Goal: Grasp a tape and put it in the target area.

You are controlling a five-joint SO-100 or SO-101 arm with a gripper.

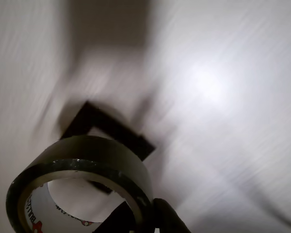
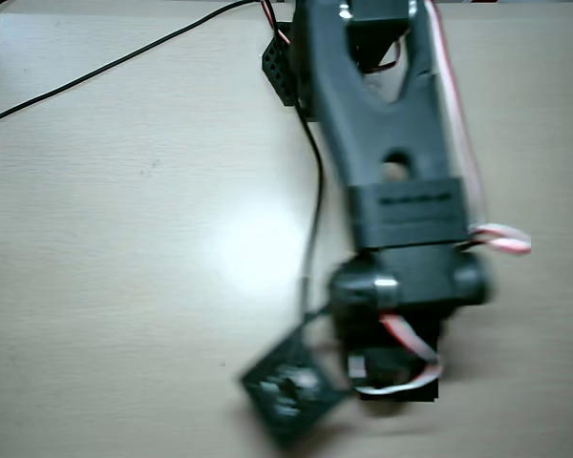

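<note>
In the lower left of the wrist view, close under the camera, rode the roll of black tape (image 1: 82, 182), its ring tilted so that the pale printed inner rim faced the lens, with one dark fingertip (image 1: 170, 219) pressed against its outer wall at the bottom edge. Judged from that contact and from the roll's place well clear of the pale table (image 1: 223, 97), appeared clamped in the gripper (image 1: 153, 224), with the second finger showing as a dark shape inside the ring. Just beyond the roll, up and slightly right in that view, lay the target area (image 1: 117, 132), a square outline of black tape strips seen corner-on and streaked by motion blur, partly covered along its near side by the roll itself. Read as carrying, then, with the square lying straight ahead of the held roll and near, not yet beneath it. From overhead, hid the roll entirely under the black arm (image 2: 392, 162) and its wrist; showed only a blurred dark diamond (image 2: 288, 393) at lower left of the wrist, the wrist camera's board. Called for a short reach forward and a lowering, keeping the ring flat enough to settle inside the hollow centre rather than across a strip.
</note>
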